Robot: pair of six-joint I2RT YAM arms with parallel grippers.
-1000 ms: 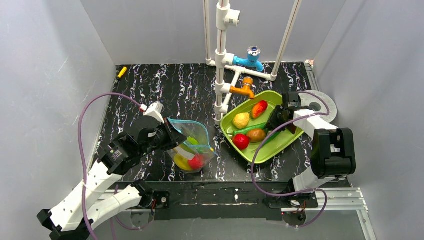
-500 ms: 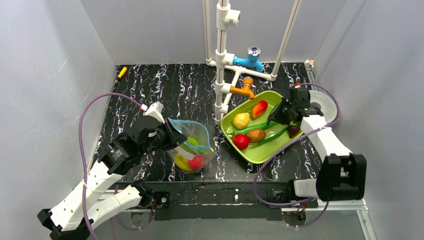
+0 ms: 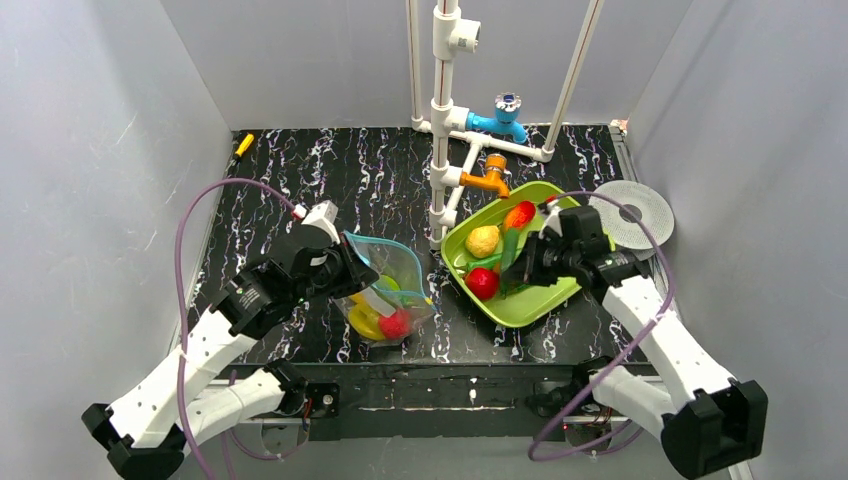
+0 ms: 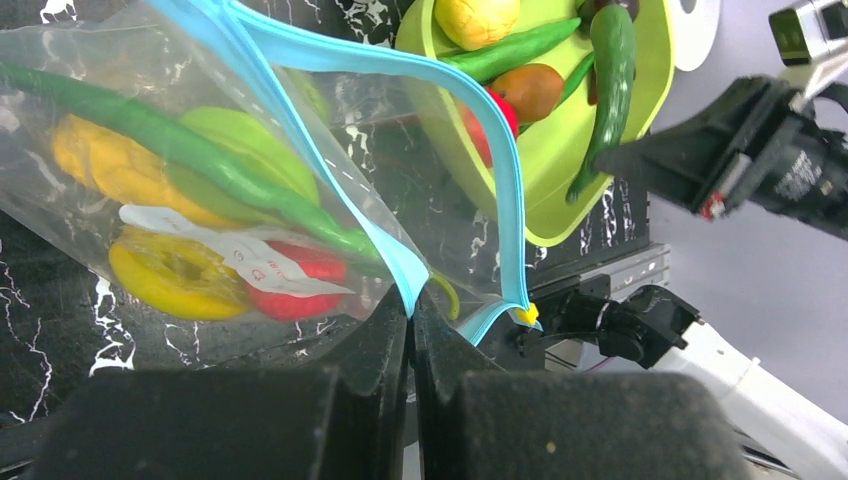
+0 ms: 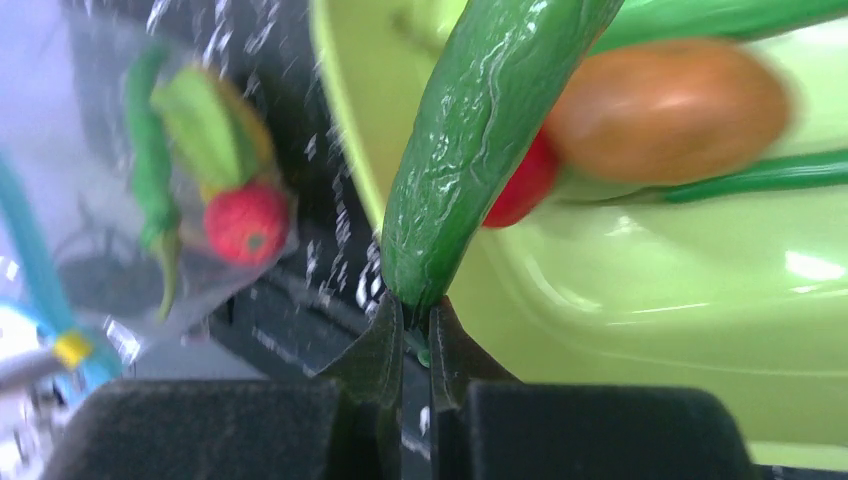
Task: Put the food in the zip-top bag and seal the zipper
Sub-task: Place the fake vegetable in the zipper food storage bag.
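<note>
The clear zip-top bag [image 3: 388,296] stands open on the dark table, with yellow, red and green food inside. My left gripper [image 3: 345,268] is shut on its light-blue zipper [image 3: 385,243] at the near rim; the left wrist view shows the strip [image 4: 505,170] pinched between the jaws [image 4: 411,305]. My right gripper [image 3: 527,265] is shut on the end of a long green cucumber [image 5: 480,130], held above the lime-green tray [image 3: 545,300]. A yellow fruit [image 3: 483,240], a red strawberry [image 3: 519,215], a red tomato [image 3: 482,283] and a brown fruit [image 5: 665,110] lie in the tray.
A white pipe frame [image 3: 441,150] with a blue tap and an orange tap stands behind the tray and the bag. A white round disc [image 3: 632,210] lies right of the tray. A small yellow piece [image 3: 244,143] lies at the back left.
My right gripper has moved from the tray's right rim leftward and nearer, over the tray, lifting the green cucumber with it. My left gripper has shifted slightly, still holding the bag.
</note>
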